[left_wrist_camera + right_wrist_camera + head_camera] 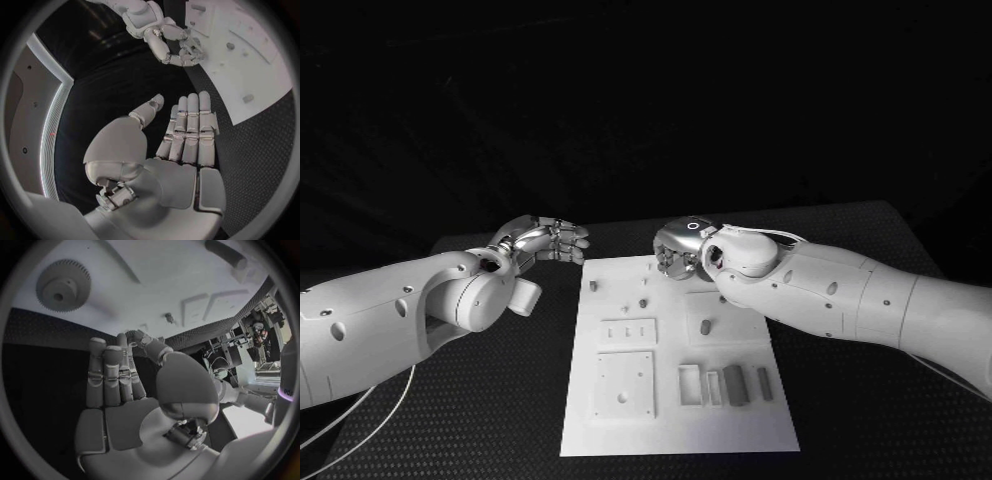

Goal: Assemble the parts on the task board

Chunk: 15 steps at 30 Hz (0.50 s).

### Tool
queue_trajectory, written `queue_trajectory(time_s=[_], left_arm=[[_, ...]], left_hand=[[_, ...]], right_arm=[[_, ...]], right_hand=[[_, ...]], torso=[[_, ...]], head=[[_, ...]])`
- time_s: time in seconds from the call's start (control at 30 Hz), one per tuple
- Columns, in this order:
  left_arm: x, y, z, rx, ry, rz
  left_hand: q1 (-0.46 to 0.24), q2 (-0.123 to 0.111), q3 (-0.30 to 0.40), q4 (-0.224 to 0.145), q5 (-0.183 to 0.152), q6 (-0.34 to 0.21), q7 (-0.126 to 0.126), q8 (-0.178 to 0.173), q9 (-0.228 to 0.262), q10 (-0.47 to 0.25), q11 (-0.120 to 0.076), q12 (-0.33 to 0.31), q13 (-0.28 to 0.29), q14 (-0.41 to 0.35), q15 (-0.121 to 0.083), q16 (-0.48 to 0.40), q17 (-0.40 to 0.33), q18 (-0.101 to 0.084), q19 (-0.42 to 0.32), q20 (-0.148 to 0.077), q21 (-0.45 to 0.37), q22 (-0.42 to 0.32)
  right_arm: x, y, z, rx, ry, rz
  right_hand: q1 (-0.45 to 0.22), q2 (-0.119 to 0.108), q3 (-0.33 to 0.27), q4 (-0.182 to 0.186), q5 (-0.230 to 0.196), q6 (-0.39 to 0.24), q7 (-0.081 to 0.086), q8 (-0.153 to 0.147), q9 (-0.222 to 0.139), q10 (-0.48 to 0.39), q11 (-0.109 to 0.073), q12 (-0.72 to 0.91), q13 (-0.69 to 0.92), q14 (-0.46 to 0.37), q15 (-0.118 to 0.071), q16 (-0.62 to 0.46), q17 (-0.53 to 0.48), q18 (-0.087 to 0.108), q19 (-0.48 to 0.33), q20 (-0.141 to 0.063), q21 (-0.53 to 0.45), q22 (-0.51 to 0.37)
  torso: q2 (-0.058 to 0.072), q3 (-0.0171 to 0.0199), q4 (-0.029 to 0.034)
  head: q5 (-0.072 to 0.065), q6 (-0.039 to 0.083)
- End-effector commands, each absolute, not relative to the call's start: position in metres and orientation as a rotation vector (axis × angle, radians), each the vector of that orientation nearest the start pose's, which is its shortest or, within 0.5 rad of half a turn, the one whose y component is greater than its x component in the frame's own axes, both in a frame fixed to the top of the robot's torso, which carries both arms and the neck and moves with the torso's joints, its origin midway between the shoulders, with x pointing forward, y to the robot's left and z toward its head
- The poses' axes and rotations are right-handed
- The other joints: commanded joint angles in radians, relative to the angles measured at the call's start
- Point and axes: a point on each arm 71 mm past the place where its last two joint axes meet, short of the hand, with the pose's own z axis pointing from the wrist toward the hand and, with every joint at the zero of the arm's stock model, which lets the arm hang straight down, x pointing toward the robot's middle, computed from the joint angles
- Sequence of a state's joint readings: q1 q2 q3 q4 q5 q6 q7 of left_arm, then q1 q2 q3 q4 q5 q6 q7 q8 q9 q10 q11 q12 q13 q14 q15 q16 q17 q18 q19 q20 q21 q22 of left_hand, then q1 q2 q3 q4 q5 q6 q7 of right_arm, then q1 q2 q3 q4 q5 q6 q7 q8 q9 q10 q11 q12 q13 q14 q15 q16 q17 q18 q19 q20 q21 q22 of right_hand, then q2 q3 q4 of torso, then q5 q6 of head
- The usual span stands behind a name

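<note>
The white task board lies in the middle of the black table. My left hand hovers just off the board's far left corner; in the left wrist view its fingers are straight and apart from the thumb, holding nothing. My right hand hangs over the board's far edge, its fingers and thumb pinching a small part. A grey toothed gear lies on the board ahead of the right hand. Grey bars lie near the board's right edge. Small pegs stand further back.
A raised square plate and a small panel sit on the board's left half. Black table spreads on both sides. The right hand also appears in the left wrist view, at the edge of the board.
</note>
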State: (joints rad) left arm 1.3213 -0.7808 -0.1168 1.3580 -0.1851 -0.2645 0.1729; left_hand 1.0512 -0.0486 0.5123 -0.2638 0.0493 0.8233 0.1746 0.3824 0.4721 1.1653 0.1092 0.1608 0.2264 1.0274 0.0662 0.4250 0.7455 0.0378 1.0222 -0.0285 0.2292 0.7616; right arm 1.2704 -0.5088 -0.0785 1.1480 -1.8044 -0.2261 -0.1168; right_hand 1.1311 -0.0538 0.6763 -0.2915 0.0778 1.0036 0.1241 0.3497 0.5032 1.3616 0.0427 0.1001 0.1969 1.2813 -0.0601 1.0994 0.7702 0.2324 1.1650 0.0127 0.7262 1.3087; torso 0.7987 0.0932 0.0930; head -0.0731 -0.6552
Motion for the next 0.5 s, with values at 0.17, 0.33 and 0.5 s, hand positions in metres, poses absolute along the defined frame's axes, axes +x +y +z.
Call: queue_trajectory(time_s=[0.17, 0.33, 0.5], left_arm=[[0.531, 0.22, -0.161, -0.937, 1.616, -1.314], [0.531, 0.219, -0.161, -0.936, 1.617, -1.315], [0.532, 0.218, -0.161, -0.935, 1.617, -1.316]], left_hand=[[-0.012, 0.0, 0.001, 0.006, 0.004, 0.003, 0.005, -0.007, 0.002, 0.004, 0.003, -0.007, 0.002, 0.008, 0.002, -0.006, 0.002, 0.013, 0.004, -0.002, -0.005, 0.002], [-0.012, 0.0, 0.001, 0.006, 0.004, 0.003, 0.005, -0.008, 0.002, 0.004, 0.003, -0.007, 0.003, 0.008, 0.002, -0.007, 0.003, 0.013, 0.004, -0.002, -0.005, 0.002], [-0.012, 0.0, 0.001, 0.006, 0.004, 0.003, 0.005, -0.008, 0.002, 0.004, 0.003, -0.008, 0.003, 0.009, 0.002, -0.007, 0.004, 0.013, 0.004, -0.002, -0.006, 0.002]], right_arm=[[0.559, -0.115, -0.181, -0.559, 1.526, 0.314], [0.562, -0.108, -0.181, -0.565, 1.512, 0.299], [0.565, -0.104, -0.183, -0.569, 1.516, 0.289]], right_hand=[[0.001, 0.002, 0.008, 0.001, 0.003, 0.021, -0.012, 0.003, 0.018, 0.006, 0.0, 0.0, 0.003, -0.001, -0.008, 0.008, 0.001, 0.029, 0.0, -0.01, 0.006, 0.024], [0.001, 0.001, 0.009, 0.0, 0.003, 0.021, -0.012, 0.003, 0.019, 0.007, -0.001, 0.0, 0.004, 0.0, -0.008, 0.009, 0.001, 0.029, 0.0, -0.01, 0.008, 0.024], [0.002, 0.0, 0.009, 0.0, 0.003, 0.022, -0.013, 0.003, 0.019, 0.007, -0.001, 0.0, 0.005, 0.0, -0.008, 0.011, 0.002, 0.029, 0.0, -0.011, 0.009, 0.024]], torso=[[0.001, -0.0002, 0.0397], [0.0, 0.0012, 0.0408], [0.001, -0.0005, 0.041]], head=[[0.003, 0.003], [0.005, 0.002], [0.008, 0.002]])
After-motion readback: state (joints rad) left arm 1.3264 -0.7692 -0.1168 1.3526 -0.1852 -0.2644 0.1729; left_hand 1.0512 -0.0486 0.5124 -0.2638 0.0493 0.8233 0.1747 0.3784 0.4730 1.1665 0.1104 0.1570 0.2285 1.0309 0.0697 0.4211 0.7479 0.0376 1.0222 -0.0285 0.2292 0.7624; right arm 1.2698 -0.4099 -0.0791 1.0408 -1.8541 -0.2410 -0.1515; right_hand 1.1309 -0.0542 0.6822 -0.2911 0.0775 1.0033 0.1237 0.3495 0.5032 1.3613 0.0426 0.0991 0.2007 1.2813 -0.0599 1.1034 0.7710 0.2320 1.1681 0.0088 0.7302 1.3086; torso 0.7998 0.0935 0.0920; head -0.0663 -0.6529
